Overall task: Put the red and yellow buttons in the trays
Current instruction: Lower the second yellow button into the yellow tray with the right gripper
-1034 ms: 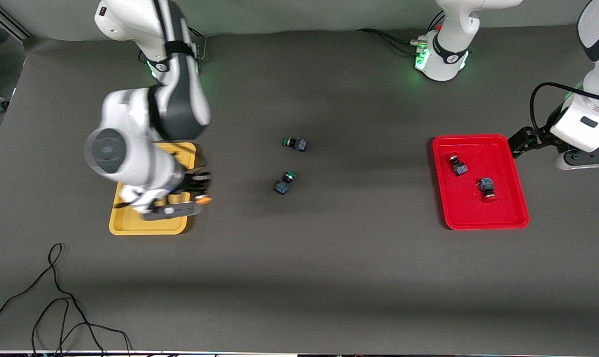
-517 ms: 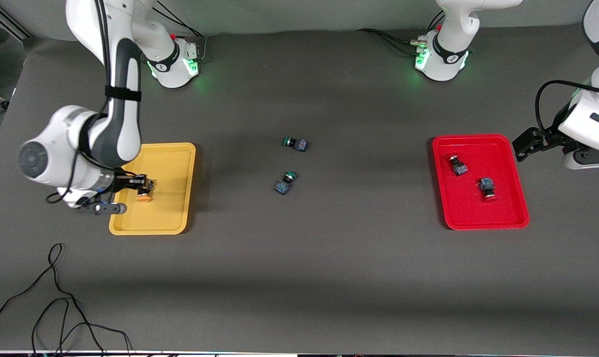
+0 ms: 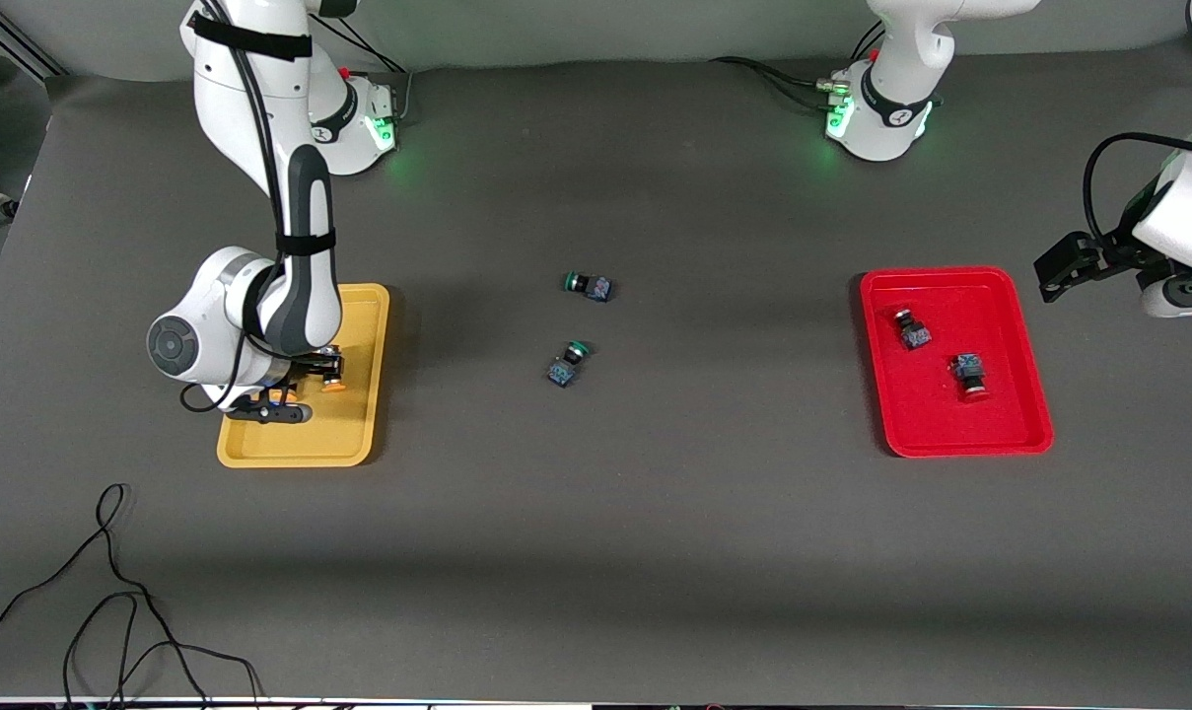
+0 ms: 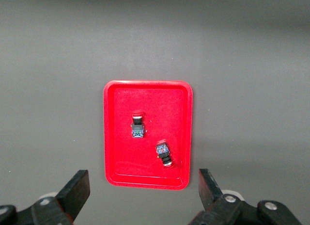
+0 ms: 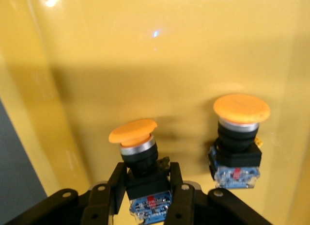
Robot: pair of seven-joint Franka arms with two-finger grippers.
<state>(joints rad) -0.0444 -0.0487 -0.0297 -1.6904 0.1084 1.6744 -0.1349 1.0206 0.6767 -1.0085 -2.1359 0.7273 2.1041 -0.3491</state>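
My right hand (image 5: 147, 186) swung back over yellow tray (image 3: 359, 434), still clamping 2nd yellow button (image 5: 140, 159); next I release. Left hand (image 4: 140, 198) waits, spread wide.

Two shallow rectangular plastic trays: one yellow tray (image 3: 359, 434), one red tray (image 3: 1029, 434). Six small push-button switches with dark block bodies: two orange-yellow-capped (one (image 5: 141, 157), another (image 5: 239, 137), both seen by the right wrist), two red-capped (image 3: 914, 329) (image 3: 969, 375), two green-capped (image 3: 589, 286) (image 3: 565, 364).
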